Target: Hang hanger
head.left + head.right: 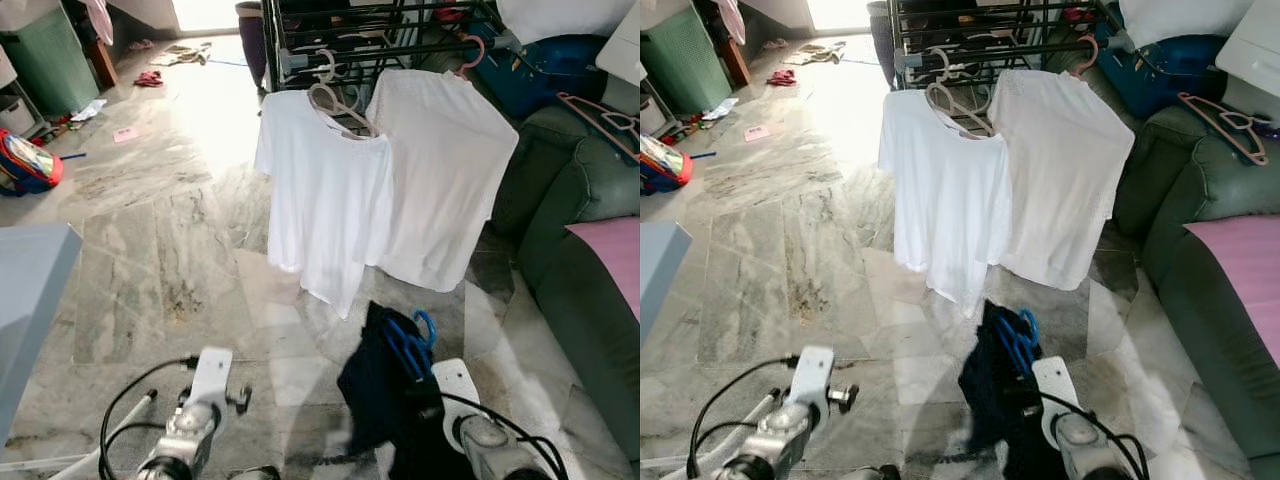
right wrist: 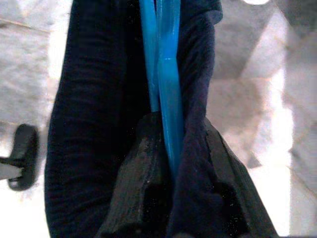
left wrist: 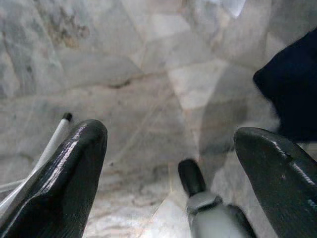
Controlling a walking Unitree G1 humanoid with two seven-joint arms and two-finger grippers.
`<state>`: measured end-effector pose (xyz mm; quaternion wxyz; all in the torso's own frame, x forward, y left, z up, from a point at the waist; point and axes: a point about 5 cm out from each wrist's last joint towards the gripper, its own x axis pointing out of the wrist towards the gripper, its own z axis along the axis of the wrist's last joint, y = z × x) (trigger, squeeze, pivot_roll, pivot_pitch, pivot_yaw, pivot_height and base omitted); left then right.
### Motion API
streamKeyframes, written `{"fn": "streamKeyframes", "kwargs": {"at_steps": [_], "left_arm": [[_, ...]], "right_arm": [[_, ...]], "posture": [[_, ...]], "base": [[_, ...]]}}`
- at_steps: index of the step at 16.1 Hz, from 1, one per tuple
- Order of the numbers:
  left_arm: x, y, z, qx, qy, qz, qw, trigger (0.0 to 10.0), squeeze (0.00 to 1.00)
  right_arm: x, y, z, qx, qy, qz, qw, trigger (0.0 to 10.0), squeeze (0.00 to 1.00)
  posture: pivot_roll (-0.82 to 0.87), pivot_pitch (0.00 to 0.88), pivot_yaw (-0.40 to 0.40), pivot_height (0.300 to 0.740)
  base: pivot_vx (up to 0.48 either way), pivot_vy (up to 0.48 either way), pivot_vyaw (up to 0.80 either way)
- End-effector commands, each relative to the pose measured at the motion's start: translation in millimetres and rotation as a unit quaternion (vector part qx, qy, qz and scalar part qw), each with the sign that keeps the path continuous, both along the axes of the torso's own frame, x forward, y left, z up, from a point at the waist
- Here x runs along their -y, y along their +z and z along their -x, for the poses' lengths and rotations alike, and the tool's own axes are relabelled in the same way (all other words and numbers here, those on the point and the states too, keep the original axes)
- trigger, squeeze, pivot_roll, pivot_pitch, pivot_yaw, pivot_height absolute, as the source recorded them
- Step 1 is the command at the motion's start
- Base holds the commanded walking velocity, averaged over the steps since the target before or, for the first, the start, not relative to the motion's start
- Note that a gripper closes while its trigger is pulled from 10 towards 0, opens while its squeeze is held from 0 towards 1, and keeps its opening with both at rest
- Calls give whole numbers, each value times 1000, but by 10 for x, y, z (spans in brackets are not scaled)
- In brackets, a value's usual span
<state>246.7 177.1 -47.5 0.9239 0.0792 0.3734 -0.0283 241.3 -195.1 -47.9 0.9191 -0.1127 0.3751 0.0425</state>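
Right wrist view: the blue hanger is seen pinched between the two black fingers of the right gripper, with a dark navy garment draped over it and partly caught in the pinch. In the head views the same bundle is held low over the marble floor, in front of the robot and near the bottom hems of the two white T-shirts that hang from the black drying rack. The hanger's blue hook is seen sticking up above the dark cloth.

The left gripper is held low over the floor with its fingers spread wide and nothing between them.

Plastic hanger and thin garment together are judged to be light. The hanger is stiff and smooth, so it could be expected to slip or swivel in the pinch; the cloth is soft and limp and could slide off a shoulder if the hanger is tipped. A hold on the neck just below the hook is judged best, since the hook is thereby left free for the rail. Spare pink hangers are seen lying on the green sofa at the right edge of the scene. Whether free rail is left between the shirts cannot be told.
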Motion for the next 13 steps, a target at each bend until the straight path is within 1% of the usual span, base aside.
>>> {"fn": "streamKeyframes", "kwargs": {"at_steps": [1, 2, 3, 4, 5, 6, 7, 8, 9, 11, 13], "left_arm": [[-7, -46, 61, -15, -1, -11, 1000, 10000, 0], [-4, -55, 75, -16, 10, -3, 1000, 10000, 0], [-3, -68, 94, -17, 16, 3, 1000, 10000, 0], [-3, -88, 124, -23, 14, 0, 1000, 10000, 0], [0, -107, 150, -28, 13, -3, 1000, 10000, 0], [-1, -144, 204, -41, 17, -2, 999, 10000, 0], [-7, -183, 262, -56, 31, 2, 998, 10000, 0], [-1, -200, 287, -62, 40, 9, 997, 10000, 0], [2, -206, 298, -63, 36, 5, 997, 10000, 0], [15, -232, 341, -71, 13, -11, 997, 10000, 0], [4, -260, 390, -79, 16, -14, 997, 10000, 0]], "right_arm": [[45, 4, 12, 13, -17, 15, 1000, 10000, 0], [93, 26, -8, 20, -39, 9, 999, 10000, 0], [152, 73, -56, 32, -43, 27, 998, 10000, 0], [162, 63, -44, 27, -55, 25, 998, 10000, 0], [152, 41, -23, 18, -64, 16, 998, 10000, 0], [118, -5, 23, 1, -73, 7, 997, 10000, 0], [90, -57, 84, -17, -91, -5, 996, 10000, 0], [40, -96, 129, -27, -80, -9, 996, 10000, 0], [6, -113, 149, -31, -61, -3, 998, 10000, 0], [-97, -206, 280, -51, -34, -3, 998, 10000, 0], [-126, -243, 342, -60, -22, 1, 998, 10000, 0]], "posture": [[41, 60, -18, 740], [47, 55, -22, 740], [50, 46, -25, 740], [49, 40, -27, 740], [53, 36, -30, 740], [54, 33, -34, 740], [55, 32, -35, 740], [57, 31, -37, 740], [59, 31, -38, 740], [69, 19, -48, 740], [75, 1, -54, 740]], "base": [[0, 0, 0], [0, 0, 0], [0, 0, 0], [0, 0, 0], [0, 0, 0], [0, 0, 0], [0, 0, 0], [0, 0, 0], [0, 0, 0], [0, 0, 0], [0, 0, 0]]}}
